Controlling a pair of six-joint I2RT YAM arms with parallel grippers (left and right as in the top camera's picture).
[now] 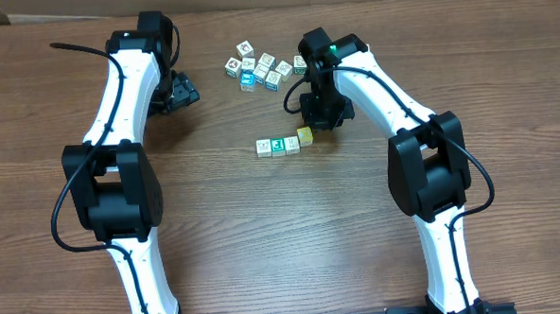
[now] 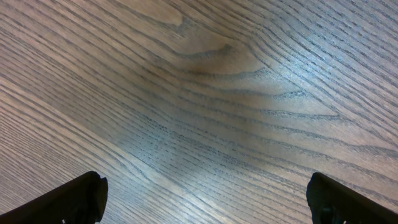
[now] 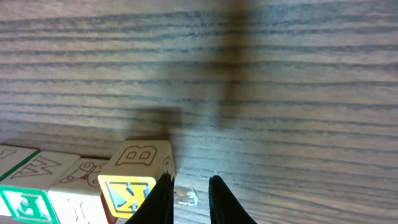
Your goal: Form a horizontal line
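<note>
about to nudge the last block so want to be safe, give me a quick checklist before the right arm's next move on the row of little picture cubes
1. Yellow wooden picture cube level with the white, teal-green and white cubes: not ok, it sits off their line in the overhead view.
2. Those three cubes side by side in a straight row: ok.
3. Right gripper empty: ok, jaws nearly closed, nothing between them.
4. Right gripper touching the yellow cube: cannot tell, it is right beside it.
5. Left gripper out of the way: ok, open over bare wooden table.
</note>
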